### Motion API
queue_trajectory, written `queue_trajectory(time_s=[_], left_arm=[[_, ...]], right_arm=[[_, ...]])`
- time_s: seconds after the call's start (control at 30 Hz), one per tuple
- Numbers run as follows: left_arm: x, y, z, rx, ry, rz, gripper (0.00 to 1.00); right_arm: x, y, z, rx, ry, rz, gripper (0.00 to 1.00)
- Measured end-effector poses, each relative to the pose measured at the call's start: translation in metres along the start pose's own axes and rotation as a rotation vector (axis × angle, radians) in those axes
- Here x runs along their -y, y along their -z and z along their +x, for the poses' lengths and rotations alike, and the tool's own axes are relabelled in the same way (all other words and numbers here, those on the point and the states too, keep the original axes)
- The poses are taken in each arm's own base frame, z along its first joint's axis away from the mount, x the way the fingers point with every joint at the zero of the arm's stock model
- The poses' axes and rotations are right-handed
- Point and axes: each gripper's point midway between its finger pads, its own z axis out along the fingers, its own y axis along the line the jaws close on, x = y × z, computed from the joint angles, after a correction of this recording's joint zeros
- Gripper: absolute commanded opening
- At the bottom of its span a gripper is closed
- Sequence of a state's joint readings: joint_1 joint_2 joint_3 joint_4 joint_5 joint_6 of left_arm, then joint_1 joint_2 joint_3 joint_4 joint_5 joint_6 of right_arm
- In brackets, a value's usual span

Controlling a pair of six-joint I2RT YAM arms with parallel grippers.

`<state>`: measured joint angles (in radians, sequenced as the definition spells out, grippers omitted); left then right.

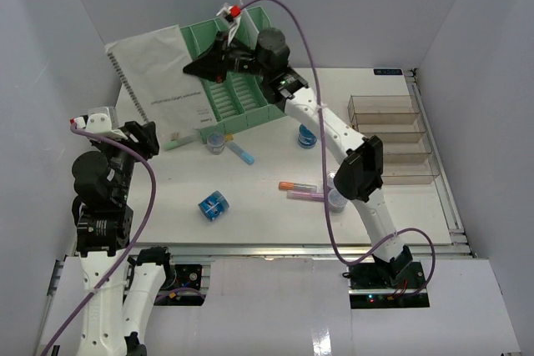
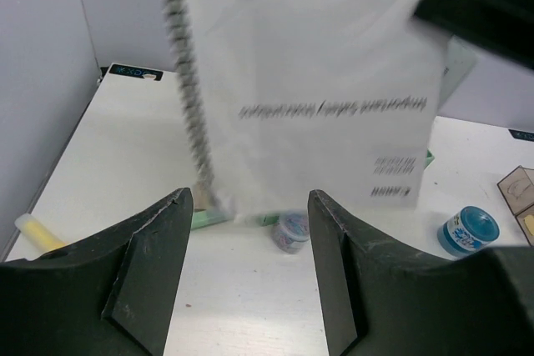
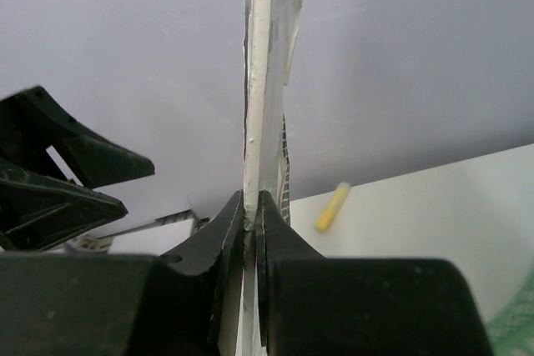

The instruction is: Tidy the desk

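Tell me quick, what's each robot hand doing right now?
Left tool: open, holding nothing.
Right tool: closed on the spiral notebook, pinching its edge.

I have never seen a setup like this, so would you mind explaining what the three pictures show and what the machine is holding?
These are two robot arms bolted at the near edge of a white desk, each ending in a two-finger gripper. One picture comes from a fixed camera above and behind the arms; the other two come from cameras on the wrists, so each shows its own black fingers at the bottom.

The right gripper is shut on the edge of a spiral-bound notebook, holding it up beside the green file rack. The left gripper is open, empty, and faces the notebook.

On the desk lie small blue jars, a few markers and a clear compartment tray at the right.
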<state>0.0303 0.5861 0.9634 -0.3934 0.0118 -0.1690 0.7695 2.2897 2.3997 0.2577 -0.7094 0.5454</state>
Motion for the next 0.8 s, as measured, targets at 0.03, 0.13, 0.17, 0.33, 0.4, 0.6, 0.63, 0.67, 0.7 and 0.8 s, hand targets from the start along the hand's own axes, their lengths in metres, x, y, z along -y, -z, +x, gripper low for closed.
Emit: queue_trajectory(time_s=[0.03,0.13,0.17,0.33,0.4,0.6,0.63,0.67,0.7,0.8], left_arm=[[0.001,0.0,0.001,-0.001,0.002,0.003,0.68],[0.001,-0.001,0.008,-0.018,0.008,0.011,0.68],[0.001,-0.002,0.013,-0.029,0.009,0.012,0.68],[0.0,-0.004,0.035,-0.08,0.011,0.017,0.69],[-0.001,-0.006,0.044,-0.098,0.011,0.02,0.68],[-0.001,-0.007,0.06,-0.132,0.014,0.027,0.69],[-0.001,-0.007,0.062,-0.134,0.014,0.028,0.69],[-0.001,-0.008,0.063,-0.137,0.014,0.029,0.69],[-0.001,-0.008,0.065,-0.139,0.014,0.029,0.69],[-0.002,-0.008,0.071,-0.148,0.015,0.029,0.69]], right_arm=[[0.006,0.011,-0.018,0.022,0.043,0.024,0.08],[0.033,0.05,-0.064,0.075,0.152,0.124,0.08],[0.046,0.064,-0.076,0.089,0.187,0.165,0.08],[0.108,0.128,-0.114,0.131,0.313,0.396,0.08],[0.132,0.149,-0.115,0.125,0.337,0.484,0.08],[0.177,0.168,-0.073,0.041,0.323,0.641,0.08],[0.181,0.167,-0.066,0.027,0.324,0.662,0.08],[0.183,0.165,-0.061,0.019,0.327,0.677,0.08],[0.184,0.162,-0.056,0.01,0.33,0.692,0.08],[0.186,0.151,-0.045,-0.002,0.367,0.75,0.08]])
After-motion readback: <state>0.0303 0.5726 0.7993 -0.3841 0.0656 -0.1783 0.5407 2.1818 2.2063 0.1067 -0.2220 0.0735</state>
